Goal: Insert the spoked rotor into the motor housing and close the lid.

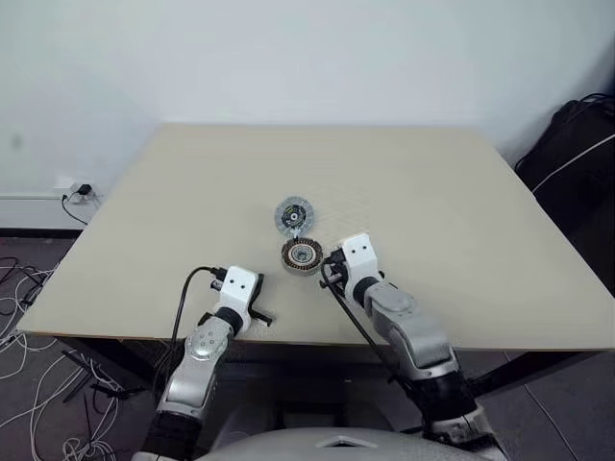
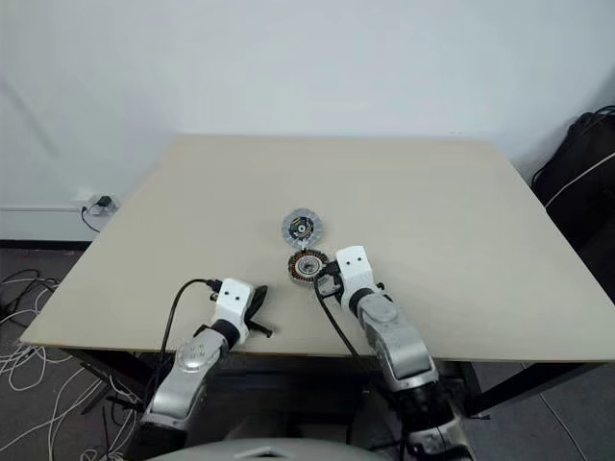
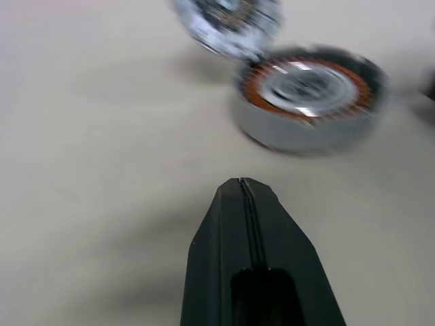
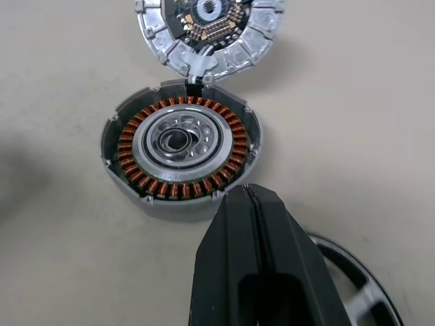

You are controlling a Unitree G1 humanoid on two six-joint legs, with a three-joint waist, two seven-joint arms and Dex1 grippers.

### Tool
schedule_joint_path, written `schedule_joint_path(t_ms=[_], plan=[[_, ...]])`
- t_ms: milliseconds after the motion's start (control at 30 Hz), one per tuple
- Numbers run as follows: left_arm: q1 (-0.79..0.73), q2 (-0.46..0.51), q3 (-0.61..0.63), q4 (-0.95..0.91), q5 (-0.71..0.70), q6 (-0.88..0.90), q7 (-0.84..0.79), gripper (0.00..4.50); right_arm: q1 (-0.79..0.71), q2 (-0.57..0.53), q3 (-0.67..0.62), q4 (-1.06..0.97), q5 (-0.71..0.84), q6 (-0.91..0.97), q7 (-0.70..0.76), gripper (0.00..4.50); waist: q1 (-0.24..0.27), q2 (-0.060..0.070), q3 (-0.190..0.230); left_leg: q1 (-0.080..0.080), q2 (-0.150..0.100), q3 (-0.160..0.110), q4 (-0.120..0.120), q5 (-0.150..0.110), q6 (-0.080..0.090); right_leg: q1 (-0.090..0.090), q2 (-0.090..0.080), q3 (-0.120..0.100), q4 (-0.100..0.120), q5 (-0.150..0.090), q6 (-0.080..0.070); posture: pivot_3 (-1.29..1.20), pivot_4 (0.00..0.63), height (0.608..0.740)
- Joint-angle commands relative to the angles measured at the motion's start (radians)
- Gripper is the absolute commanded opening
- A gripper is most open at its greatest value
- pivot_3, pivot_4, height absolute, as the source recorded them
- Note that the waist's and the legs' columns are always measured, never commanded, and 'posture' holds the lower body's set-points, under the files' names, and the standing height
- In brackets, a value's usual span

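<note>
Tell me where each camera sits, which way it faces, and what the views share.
Left and right eye views: on the head, looking forward and down over the table; both arms show.
Left wrist view: looks along the shut left gripper at the motor housing.
Right wrist view: looks along the shut right gripper at the housing, the lid touching it, and the spoked rotor beneath the fingers.
All share housing and lid.
</note>
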Motion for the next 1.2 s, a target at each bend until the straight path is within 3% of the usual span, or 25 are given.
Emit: schedule_joint_path(t_ms=[33,300,1200], plan=[[0.015,0.009,-0.028,-0.066,-0.008,-0.032,-0.029,0.00,-0.068,0.017,0.015,0.043,-0.017,0.002,0.007,0.02,-0.003,0.000,0.000,0.000,0.000,0.000,0.000,0.000,0.000,0.000,0.000,0.000,0.000,0.000,0.000,0.00,0.000,0.740],[0.035,-0.006,-0.032,-0.076,-0.011,-0.017,-0.014,0.00,-0.167,0.063,0.028,0.173,-0.032,-0.016,0.015,0.02,-0.011,0.001,-0.001,0.001,0.000,0.000,0.000,0.000,-0.001,0.000,0.001,0.000,0.001,0.000,0.000,0.00,0.000,0.740],[0.037,-0.012,-0.025,-0.086,-0.031,-0.019,-0.008,0.00,-0.280,0.124,0.047,0.405,-0.067,-0.156,0.066,0.02,-0.036,0.001,-0.001,0.001,0.000,-0.001,-0.001,0.004,-0.006,-0.006,0.005,0.000,0.015,-0.003,-0.004,0.00,0.000,0.740]])
